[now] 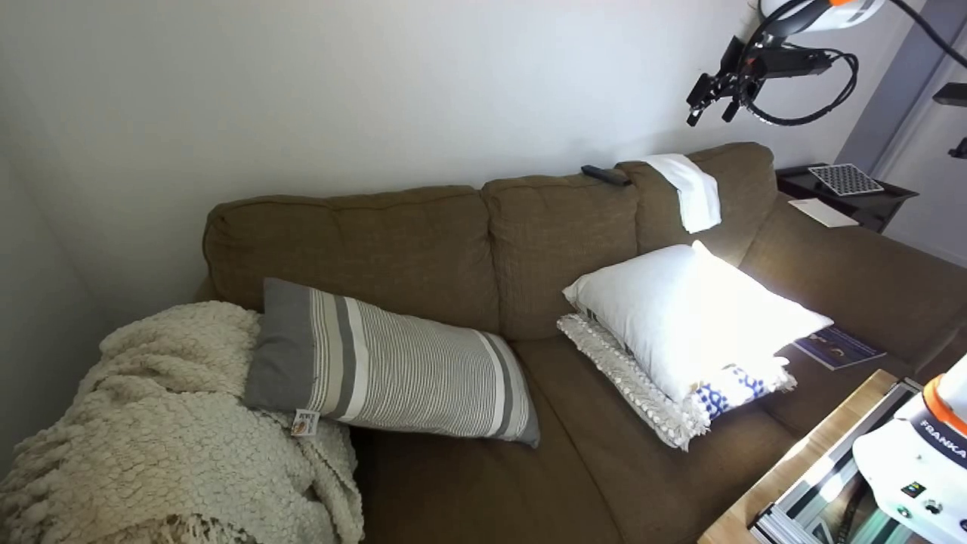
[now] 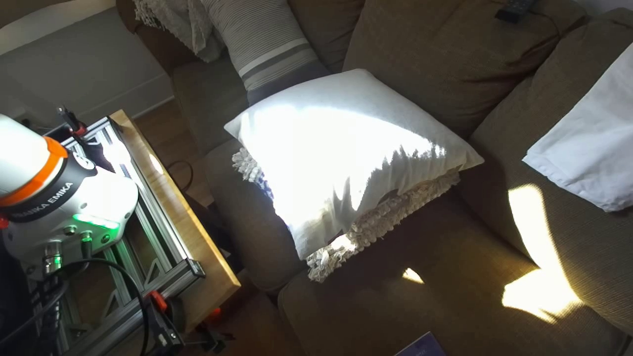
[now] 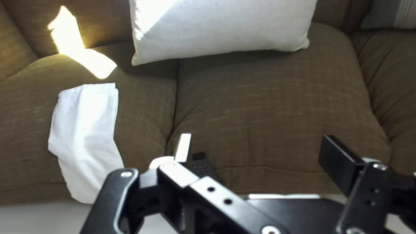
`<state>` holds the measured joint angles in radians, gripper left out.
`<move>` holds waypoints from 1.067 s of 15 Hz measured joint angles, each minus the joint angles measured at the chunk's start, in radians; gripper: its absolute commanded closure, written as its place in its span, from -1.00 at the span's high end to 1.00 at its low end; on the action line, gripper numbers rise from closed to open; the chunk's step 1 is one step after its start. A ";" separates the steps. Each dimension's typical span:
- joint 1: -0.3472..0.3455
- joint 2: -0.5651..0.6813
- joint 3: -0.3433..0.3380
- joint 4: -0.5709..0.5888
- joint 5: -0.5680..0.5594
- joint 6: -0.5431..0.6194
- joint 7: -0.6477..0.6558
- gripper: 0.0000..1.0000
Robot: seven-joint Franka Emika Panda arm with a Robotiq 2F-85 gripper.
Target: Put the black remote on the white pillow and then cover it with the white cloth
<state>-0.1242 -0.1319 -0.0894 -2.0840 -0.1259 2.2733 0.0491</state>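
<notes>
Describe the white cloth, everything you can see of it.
The white cloth is a long strip of plain, limp-looking fabric with soft creases and uneven edges. It lies draped over the top of a brown back cushion, lower end hanging down the front. It plainly touches only that cushion; whether it also meets the wall is unclear.

A big brown couch (image 1: 363, 257) fills the middle of the frame. At the upper right, the end effector (image 1: 712, 116) is up high, its fingers spread apart. Below it to the left, the black remote (image 1: 605, 176) lies on top of the couch back, with the white cloth (image 1: 699, 198) hanging over just beside it. Lower down, the white pillow (image 1: 680, 317) sits on a fringed cushion (image 1: 729, 391) with blue marks. At the lower left are a striped pillow (image 1: 415, 370) and a fluffy blanket (image 1: 166, 415).
</notes>
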 measured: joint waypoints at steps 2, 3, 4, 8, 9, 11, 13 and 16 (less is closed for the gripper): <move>-0.014 0.100 -0.021 0.060 -0.006 0.054 -0.007 1.00; -0.017 0.155 -0.030 0.095 -0.005 0.068 -0.019 1.00; -0.019 0.207 -0.035 0.130 -0.002 0.077 -0.035 1.00; -0.035 0.393 -0.042 0.277 0.040 0.098 -0.142 1.00; -0.042 0.433 -0.042 0.315 0.053 0.099 -0.169 1.00; -0.059 0.509 -0.042 0.392 0.070 0.099 -0.192 1.00; -0.077 0.575 -0.043 0.462 0.080 0.099 -0.195 1.00; -0.078 0.597 -0.043 0.482 0.080 0.099 -0.195 1.00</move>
<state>-0.2026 0.4650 -0.1322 -1.6021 -0.0464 2.3720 -0.1457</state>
